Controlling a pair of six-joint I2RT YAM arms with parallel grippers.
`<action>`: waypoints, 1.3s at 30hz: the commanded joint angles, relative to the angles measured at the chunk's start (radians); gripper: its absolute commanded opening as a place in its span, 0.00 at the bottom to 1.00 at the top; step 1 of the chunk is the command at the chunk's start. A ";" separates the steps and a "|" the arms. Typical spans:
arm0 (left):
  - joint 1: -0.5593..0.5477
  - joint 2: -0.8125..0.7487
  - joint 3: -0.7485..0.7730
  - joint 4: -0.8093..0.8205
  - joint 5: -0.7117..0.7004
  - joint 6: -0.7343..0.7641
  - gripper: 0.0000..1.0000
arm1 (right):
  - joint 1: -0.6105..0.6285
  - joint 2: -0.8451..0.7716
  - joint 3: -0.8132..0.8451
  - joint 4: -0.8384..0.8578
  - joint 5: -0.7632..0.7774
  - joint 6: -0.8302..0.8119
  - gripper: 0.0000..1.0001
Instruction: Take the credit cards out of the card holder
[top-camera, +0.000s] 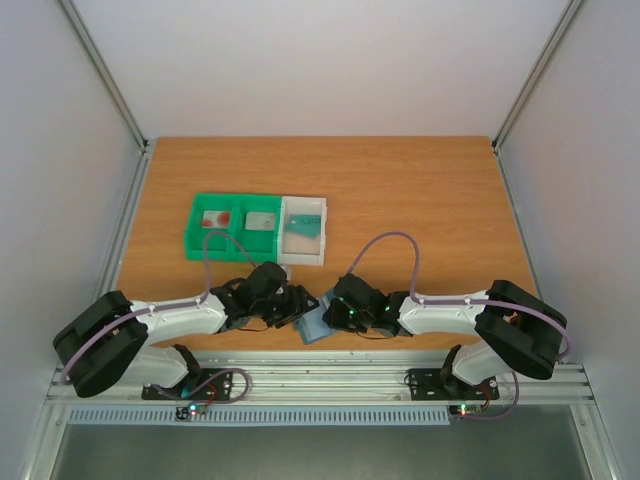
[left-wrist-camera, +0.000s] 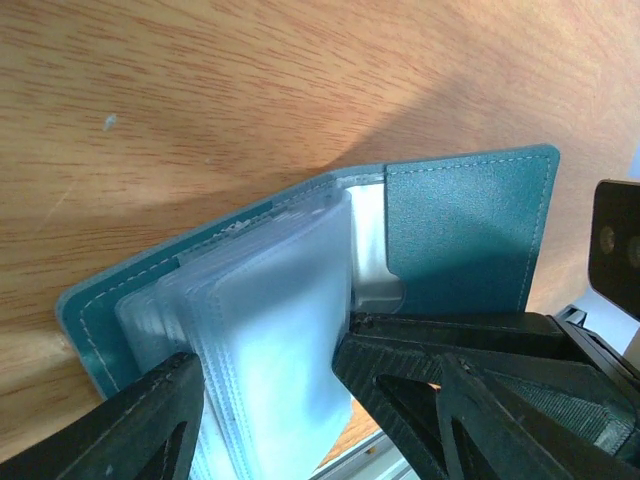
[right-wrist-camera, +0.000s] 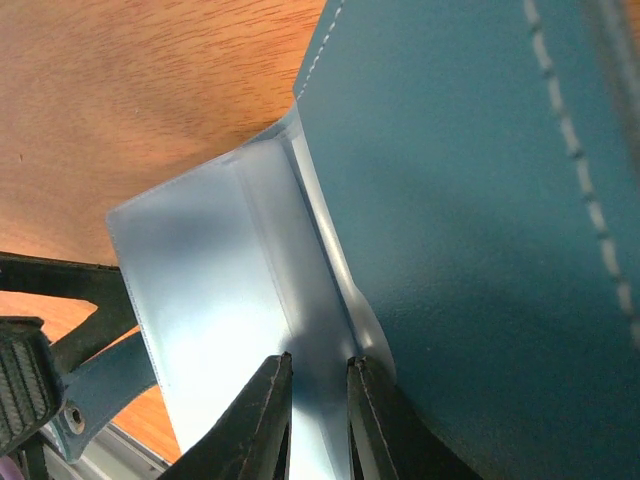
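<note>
The blue-grey card holder (top-camera: 314, 325) lies open at the table's near edge, between both grippers. In the left wrist view its teal cover (left-wrist-camera: 465, 235) is spread flat and a stack of frosted plastic sleeves (left-wrist-camera: 275, 330) stands up from it. My left gripper (left-wrist-camera: 270, 400) is part open above the holder. In the right wrist view my right gripper (right-wrist-camera: 320, 385) stands narrowly apart with the sleeves' fold strip (right-wrist-camera: 275, 220) running between the tips, next to the cover (right-wrist-camera: 470, 220). No card shows inside the sleeves. Credit cards (top-camera: 215, 218) lie in the trays.
A green compartment tray (top-camera: 196, 240) holds a pale card with a red mark and a grey card (top-camera: 262, 220). A white tray (top-camera: 302, 255) joined to its right holds a teal card (top-camera: 306, 221). The aluminium rail (top-camera: 320, 375) runs just in front of the holder.
</note>
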 joint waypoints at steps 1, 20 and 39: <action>-0.005 0.014 0.002 0.015 -0.032 -0.015 0.65 | 0.006 0.025 -0.034 -0.055 0.000 0.008 0.19; -0.048 0.100 0.119 0.119 0.025 -0.014 0.62 | 0.017 -0.027 -0.101 0.055 0.006 0.018 0.23; -0.061 0.162 0.112 0.269 0.107 -0.045 0.61 | 0.017 -0.242 -0.181 0.032 0.103 -0.048 0.37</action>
